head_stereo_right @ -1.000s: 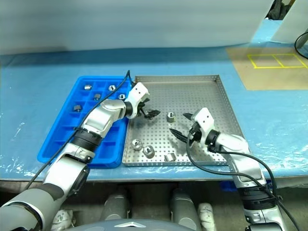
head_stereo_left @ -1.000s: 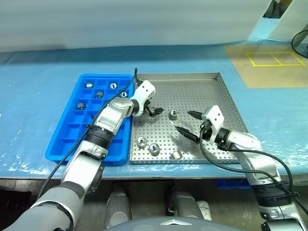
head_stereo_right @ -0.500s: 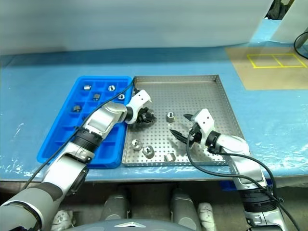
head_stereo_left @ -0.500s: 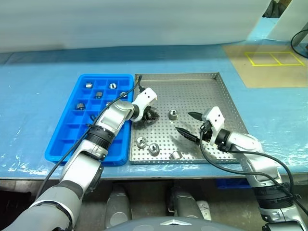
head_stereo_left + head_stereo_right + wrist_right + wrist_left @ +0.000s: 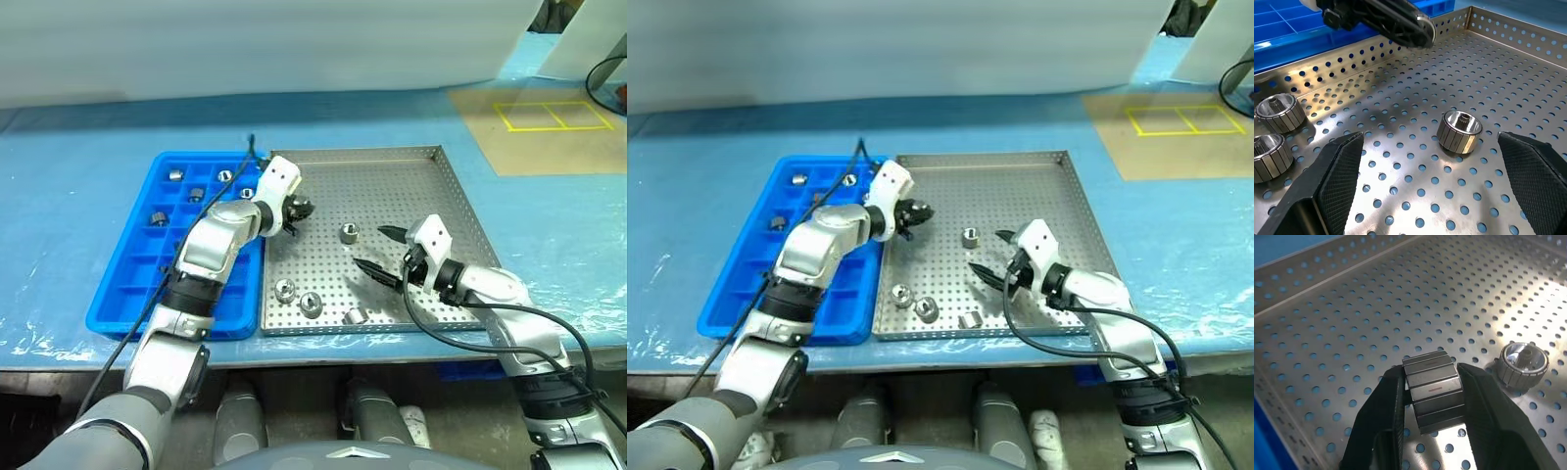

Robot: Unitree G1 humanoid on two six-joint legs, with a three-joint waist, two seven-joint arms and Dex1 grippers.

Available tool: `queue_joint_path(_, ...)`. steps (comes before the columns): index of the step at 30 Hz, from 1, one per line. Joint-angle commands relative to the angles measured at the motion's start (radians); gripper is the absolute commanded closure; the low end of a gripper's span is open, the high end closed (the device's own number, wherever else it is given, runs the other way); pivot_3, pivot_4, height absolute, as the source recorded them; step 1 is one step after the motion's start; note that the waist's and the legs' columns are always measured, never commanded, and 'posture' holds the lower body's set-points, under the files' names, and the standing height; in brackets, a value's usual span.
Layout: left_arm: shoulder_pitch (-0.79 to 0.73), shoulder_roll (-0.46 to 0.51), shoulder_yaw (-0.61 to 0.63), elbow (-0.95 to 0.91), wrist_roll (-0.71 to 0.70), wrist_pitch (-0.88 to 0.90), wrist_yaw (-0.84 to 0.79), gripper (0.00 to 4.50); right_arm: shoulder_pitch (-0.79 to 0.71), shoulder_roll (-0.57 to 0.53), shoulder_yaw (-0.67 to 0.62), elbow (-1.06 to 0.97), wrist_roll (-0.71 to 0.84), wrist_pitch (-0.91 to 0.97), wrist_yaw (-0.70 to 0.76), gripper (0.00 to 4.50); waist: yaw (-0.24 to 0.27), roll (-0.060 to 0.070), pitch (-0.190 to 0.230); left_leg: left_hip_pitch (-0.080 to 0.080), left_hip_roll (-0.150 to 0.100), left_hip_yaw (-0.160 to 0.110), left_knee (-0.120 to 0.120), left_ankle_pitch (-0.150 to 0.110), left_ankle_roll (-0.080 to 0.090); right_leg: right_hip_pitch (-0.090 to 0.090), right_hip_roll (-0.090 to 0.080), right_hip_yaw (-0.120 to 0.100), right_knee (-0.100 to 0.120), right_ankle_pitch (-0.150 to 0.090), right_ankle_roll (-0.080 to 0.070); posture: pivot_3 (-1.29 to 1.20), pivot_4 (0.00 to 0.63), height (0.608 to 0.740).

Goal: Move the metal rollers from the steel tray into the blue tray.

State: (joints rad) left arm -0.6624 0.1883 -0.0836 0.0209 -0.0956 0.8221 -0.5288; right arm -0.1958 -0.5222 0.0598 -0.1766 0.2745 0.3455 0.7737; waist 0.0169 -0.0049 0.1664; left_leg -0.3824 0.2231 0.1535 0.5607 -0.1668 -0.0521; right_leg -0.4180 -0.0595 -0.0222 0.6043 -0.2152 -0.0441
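Roller I am holding: I am squeezing one metal roller (image 5: pixel 1432 389) between the two black fingers (image 5: pixel 1382 418) of my left gripper (image 5: pixel 297 208). The fingers are pressing on its two sides, and the roller is hanging above the holes of the steel tray (image 5: pixel 392 176), not touching it.

Left gripper: It is sitting over the left side of the steel tray, near the edge that is next to the blue tray (image 5: pixel 127 284). It is closed tight on the roller.

Rollers in the steel tray: One roller (image 5: pixel 349 233) is standing alone near the middle of the tray. Two rollers (image 5: pixel 298 297) are sitting close together near the front edge, on the left side. One more roller (image 5: pixel 357 315) is lying just beside them to the right, very near the front rim.

Right gripper: My right gripper (image 5: pixel 385 252) is hanging over the middle of the steel tray with its two fingers (image 5: pixel 1337 183) spread wide apart. It is holding nothing. The lone middle roller is sitting just past its fingertips, and not touching them.

Blue tray: It is lying right beside the steel tray, on its left. A few rollers (image 5: pixel 176 176) are resting in the little squares at its far end.

Table: I am seeing both trays on a pale blue table cover (image 5: pixel 78 196).
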Motion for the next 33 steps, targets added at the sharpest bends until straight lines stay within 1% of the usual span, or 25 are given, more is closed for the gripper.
queue_joint_path(1,0.08,-0.036,0.064,-0.212,0.002,-0.001,0.136,3.21,-0.05,0.008,0.02,0.034,-0.003,-0.037,0.033,0.0,0.002,0.0,0.0,-0.001,0.0,0.0,0.0,0.0,0.0,0.0,0.0,0.0,0.0,0.0,0.0,-0.09,0.15,0.74)
queue_joint_path(4,0.158,-0.078,0.112,-0.303,0.008,-0.001,0.241,3.21,-0.085,0.02,0.039,0.077,-0.008,-0.053,0.057,0.0,0.007,0.0,0.001,-0.002,0.0,0.0,0.0,0.0,0.0,-0.001,0.0,-0.001,0.0,0.0,0.0,-0.05,0.15,0.74)
queue_joint_path(7,0.247,-0.085,0.136,-0.394,0.037,-0.026,0.324,3.21,-0.118,0.031,0.061,0.132,-0.018,-0.077,0.086,0.0,0.013,0.0,0.001,-0.002,0.0,-0.001,0.0,0.0,0.0,-0.001,0.0,-0.002,0.0,0.0,0.0,0.0,0.15,0.74)
queue_joint_path(9,0.312,-0.066,0.139,-0.448,0.066,-0.06,0.361,3.21,-0.141,0.042,0.074,0.165,-0.022,-0.091,0.104,0.0,0.018,0.0,0.001,-0.002,0.001,-0.001,0.0,0.0,0.0,-0.001,0.0,-0.002,-0.001,0.0,0.0,0.03,0.15,0.74)
queue_joint_path(11,0.386,-0.082,0.171,-0.51,0.08,-0.078,0.417,3.21,-0.163,0.051,0.087,0.201,-0.029,-0.11,0.125,0.0,0.024,0.0,0.001,-0.003,0.001,-0.001,-0.001,0.0,0.0,-0.003,0.0,-0.002,-0.002,0.0,0.0,0.07,0.15,0.74)
queue_joint_path(14,0.484,-0.081,0.202,-0.579,0.103,-0.095,0.465,3.21,-0.198,0.069,0.1,0.258,-0.038,-0.132,0.15,0.0,0.035,0.0,0.001,-0.005,0.001,-0.001,-0.001,-0.001,0.001,-0.003,0.0,-0.003,-0.002,0.0,0.0,0.11,0.15,0.74)
queue_joint_path(19,0.587,-0.11,0.255,-0.624,0.102,-0.098,0.525,3.21,-0.25,0.101,0.132,0.342,-0.053,-0.168,0.201,0.0,0.063,-0.001,0.002,-0.005,0.001,-0.001,0.0,-0.001,0.001,-0.003,0.0,-0.003,-0.002,0.0,0.0,0.18,0.15,0.74)
queue_joint_path(23,0.635,-0.138,0.259,-0.653,0.108,-0.103,0.564,3.21,-0.286,0.124,0.143,0.4,-0.064,-0.195,0.231,0.0,0.089,-0.002,0.002,-0.005,0.001,-0.001,0.0,-0.001,0.001,-0.003,-0.001,-0.003,-0.002,0.0,0.0,0.22,0.15,0.74)
queue_joint_path(27,0.663,-0.167,0.299,-0.651,0.107,-0.097,0.607,3.21,-0.309,0.135,0.152,0.454,-0.081,-0.223,0.255,0.0,0.109,-0.002,0.002,-0.006,0.001,-0.002,0.0,-0.001,0.001,-0.003,-0.001,-0.003,-0.002,0.0,0.0,0.25,0.15,0.74)
queue_joint_path(33,0.65,-0.156,0.358,-0.651,0.115,-0.116,0.651,3.21,-0.316,0.143,0.151,0.479,-0.09,-0.238,0.272,0.0,0.119,-0.002,0.003,-0.006,0.001,-0.002,0.0,-0.001,0.001,-0.004,-0.001,-0.003,-0.002,0.0,0.0,0.26,0.15,0.74)
